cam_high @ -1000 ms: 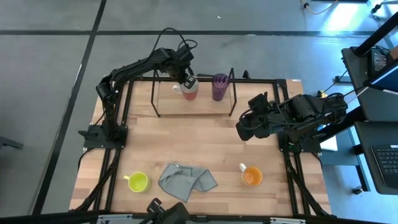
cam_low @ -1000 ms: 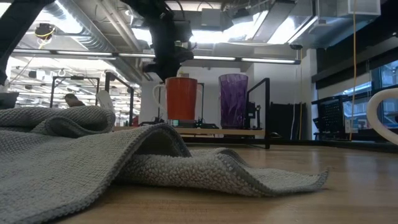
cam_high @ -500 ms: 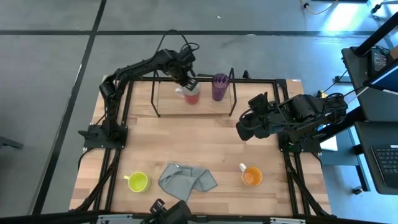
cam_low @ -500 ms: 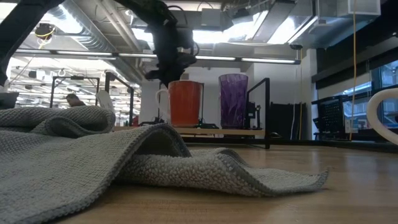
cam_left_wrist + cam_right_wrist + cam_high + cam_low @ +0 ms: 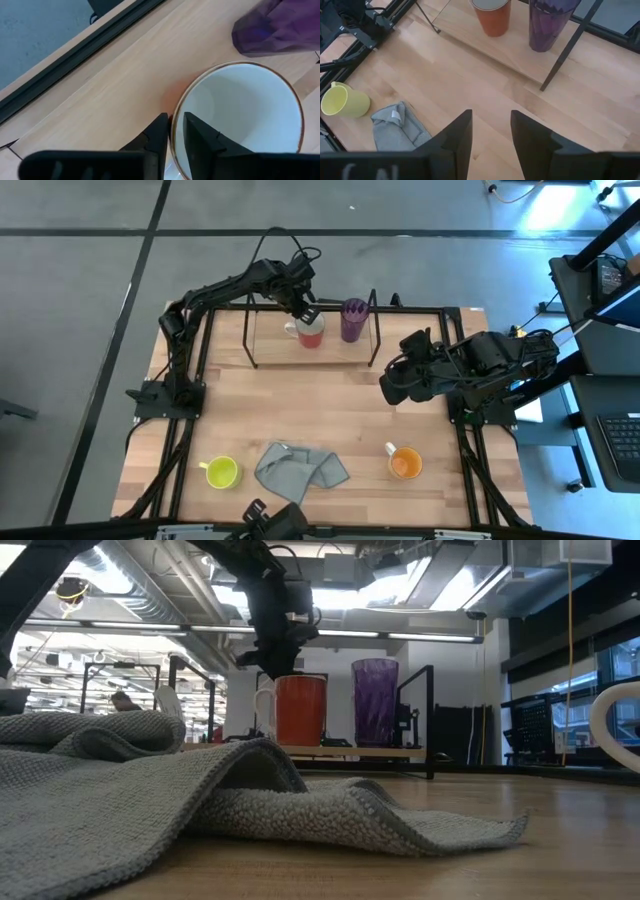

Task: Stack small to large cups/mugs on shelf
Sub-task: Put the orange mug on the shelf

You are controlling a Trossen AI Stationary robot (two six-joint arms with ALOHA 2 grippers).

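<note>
High view: your left gripper [image 5: 304,311] sits over shelf [image 5: 266,348] at table's far edge, at rim of red-and-white mug [image 5: 310,333]; purple tumbler [image 5: 353,319] just beside it. Your right gripper [image 5: 392,387] waits right of shelf, above table. Yellow-green mug [image 5: 220,472], grey cloth [image 5: 300,470], orange mug [image 5: 404,464] along near edge.

Low view: mug [image 5: 298,710] stands upright on shelf base, tumbler [image 5: 375,702] beside.

Left wrist view: fingers [image 5: 159,131] straddle mug [image 5: 240,120] rim, narrowly parted; grip or release, cannot tell.

Right wrist view: fingers [image 5: 457,135] spread, empty.
</note>
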